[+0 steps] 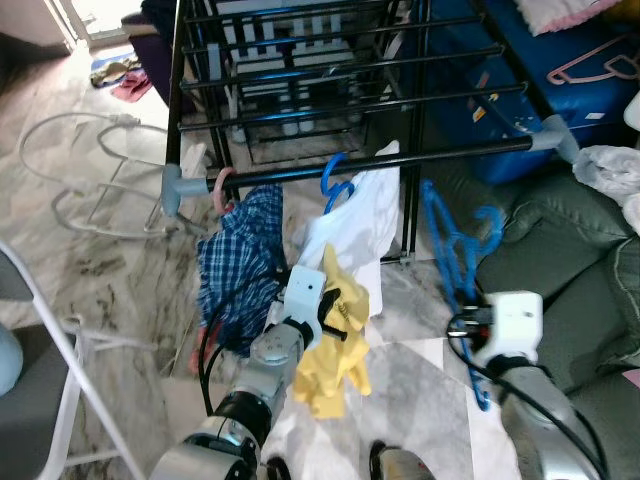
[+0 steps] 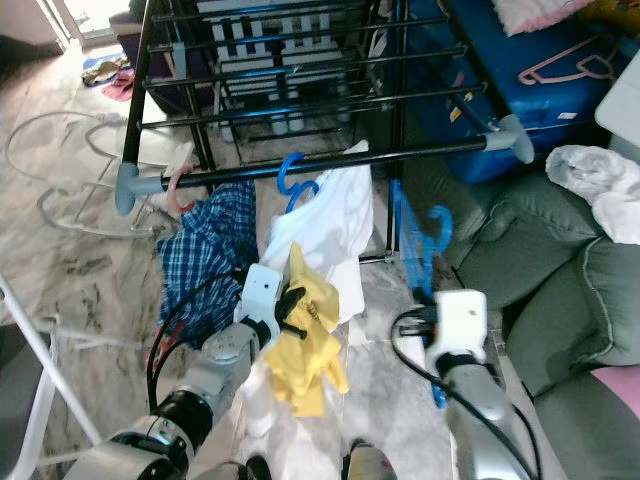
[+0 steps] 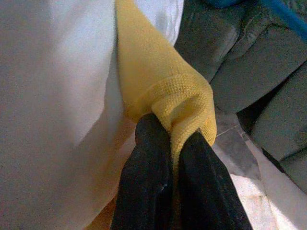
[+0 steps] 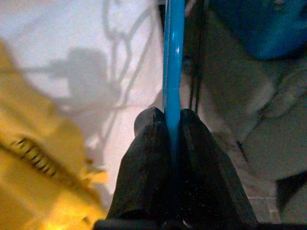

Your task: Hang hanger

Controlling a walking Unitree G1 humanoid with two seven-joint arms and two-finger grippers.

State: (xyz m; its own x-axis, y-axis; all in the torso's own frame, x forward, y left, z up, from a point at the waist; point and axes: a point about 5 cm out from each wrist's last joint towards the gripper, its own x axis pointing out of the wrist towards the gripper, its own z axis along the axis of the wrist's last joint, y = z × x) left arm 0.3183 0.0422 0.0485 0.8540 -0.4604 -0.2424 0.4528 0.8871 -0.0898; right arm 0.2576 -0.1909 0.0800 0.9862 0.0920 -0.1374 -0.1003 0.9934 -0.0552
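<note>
Marble floor (image 1: 90, 290) spreads under a black drying rack (image 1: 300, 60), with a grey-green sofa (image 1: 560, 250) along the robot's right and a blue bin (image 1: 500, 90) behind it. On the rack's front rail (image 1: 400, 157) hang a pink hanger (image 1: 222, 190) carrying a blue plaid shirt (image 1: 240, 265) and a blue hanger hook (image 1: 335, 180) carrying a white garment (image 1: 350, 230).

Low and left of centre, the left claw (image 1: 335, 305) is pinched shut on a fold of a yellow garment (image 1: 335, 365), which droops below its fingers (image 3: 144, 182), just in front of the white garment.

To the right, the right claw (image 4: 168, 124) is clamped on a bare blue hanger (image 1: 455, 245). The hanger's thin bar runs straight up from between the black fingertips (image 4: 148, 139), and in the head views the hanger stands upright above the wrist, below the rail and not hooked on it, between the white garment and the sofa. A white cloth (image 2: 600, 185) lies on the sofa arm.
</note>
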